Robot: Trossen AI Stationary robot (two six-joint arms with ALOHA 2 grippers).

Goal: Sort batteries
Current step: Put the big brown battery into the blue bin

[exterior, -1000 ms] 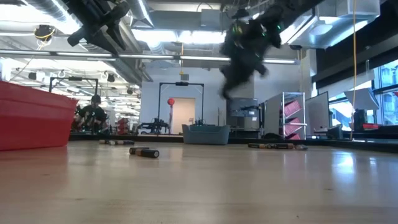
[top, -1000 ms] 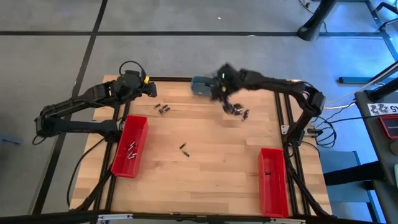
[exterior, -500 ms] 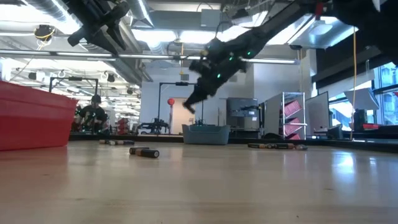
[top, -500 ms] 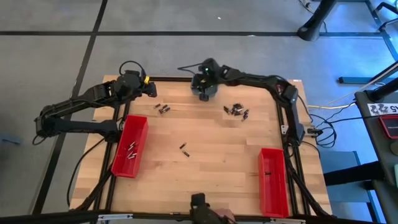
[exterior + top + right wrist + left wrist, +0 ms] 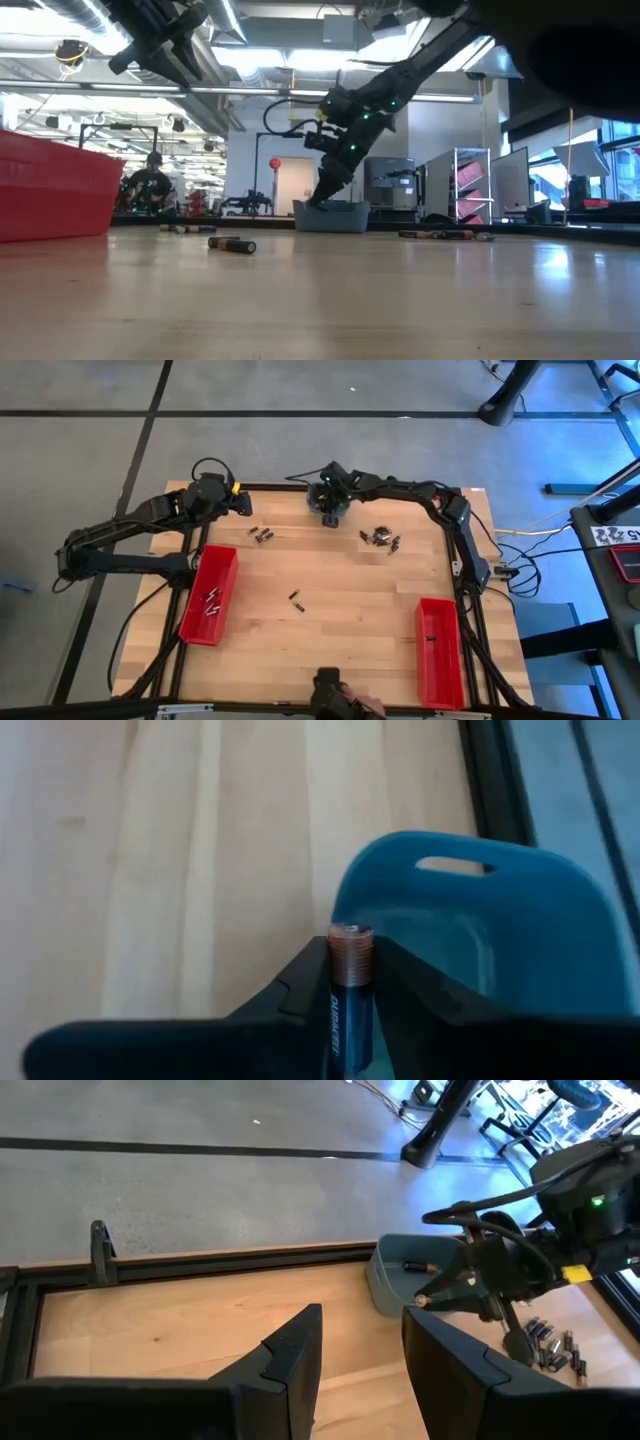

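The wooden counter (image 5: 330, 610) fills the middle of the room, with a dark arm reaching in from each side. Two long red bins sit on it: the left bin (image 5: 209, 593) near the left edge with a few batteries lying inside, and the right bin (image 5: 437, 651) near the right front corner. At the far edge, roughly in the middle, stands the grey-blue dish (image 5: 322, 498), and from the left wrist view one battery lies inside it.

The right arm stretches across the far edge so that the right hand (image 5: 331, 491) hangs over the dish, tilted down toward it. Its fingers (image 5: 300, 982) sit on either side of a single battery (image 5: 350, 995), copper end pointing out toward the dish; the battery stands between them, pinched in the hand, right above the dish rim.

The left hand (image 5: 243, 503) waits near the far left corner of the counter, raised off the wood, its fingers (image 5: 290, 1355) spread with nothing between them.

Loose batteries lie on the wood in three places: a cluster (image 5: 380, 539) just right of the dish, a small group (image 5: 262, 534) near the left hand, and a pair (image 5: 296, 600) alone toward the middle of the counter.
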